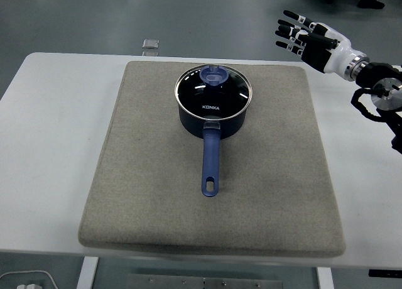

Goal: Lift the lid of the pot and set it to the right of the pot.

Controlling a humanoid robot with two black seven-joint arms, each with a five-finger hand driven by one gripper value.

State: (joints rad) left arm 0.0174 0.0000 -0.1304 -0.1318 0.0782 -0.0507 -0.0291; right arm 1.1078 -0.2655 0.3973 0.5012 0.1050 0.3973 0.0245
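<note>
A: Where's everything sitting, left to right?

B: The grey mat (157, 195) is covering the white worktop (50, 151). The pot (212, 113) is sitting on it toward the back, lid (213, 90) on, blue handle (211, 163) pointing straight at the near edge.

A: And the right hand (306, 34)?

B: Hovering far right, well apart from the pot, fingers spread wide, holding nothing.

There is just one camera. It sits high up on the robot's side and looks forward and down. The near edge of the white tabletop (50, 176) is at the bottom of the picture, and the gray floor shows past the far edge at the top. The camera is far enough back to see the whole tan mat (157, 201). The right robot hand (308, 36) comes in from the right edge.
</note>
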